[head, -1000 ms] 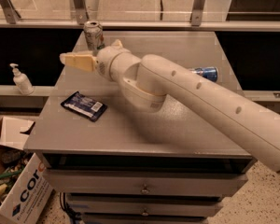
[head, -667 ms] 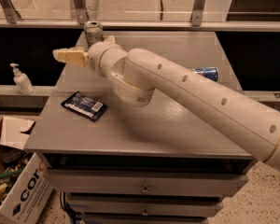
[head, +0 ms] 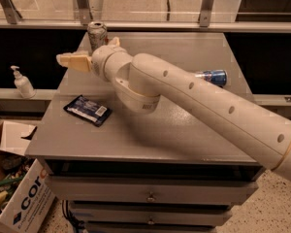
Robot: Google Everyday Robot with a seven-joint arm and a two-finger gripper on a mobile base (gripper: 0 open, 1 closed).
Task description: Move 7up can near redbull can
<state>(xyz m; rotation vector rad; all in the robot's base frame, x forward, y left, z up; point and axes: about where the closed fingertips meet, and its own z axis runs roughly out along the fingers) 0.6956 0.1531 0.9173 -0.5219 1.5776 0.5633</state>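
The 7up can (head: pixel 97 32), silver-white with a green mark, stands upright at the table's back left corner. The redbull can (head: pixel 214 76), slim and blue-and-silver, lies on its side at the right edge of the table (head: pixel 150 130), partly hidden behind my arm. My gripper (head: pixel 89 51) is just in front of the 7up can, at its lower half. One tan finger (head: pixel 71 60) sticks out to the left and the other tip (head: pixel 114 41) shows to the right of the can. The fingers are spread apart and hold nothing.
A dark blue snack packet (head: pixel 88 110) lies flat on the left front of the table. A soap pump bottle (head: pixel 22 83) stands on a ledge to the left. A cardboard box (head: pixel 17 200) sits on the floor at lower left. Metal rail posts (head: pixel 80 4) run behind the table.
My arm has swung left and back, bringing the gripper closer to the 7up can. Both cans and the packet have stayed put.
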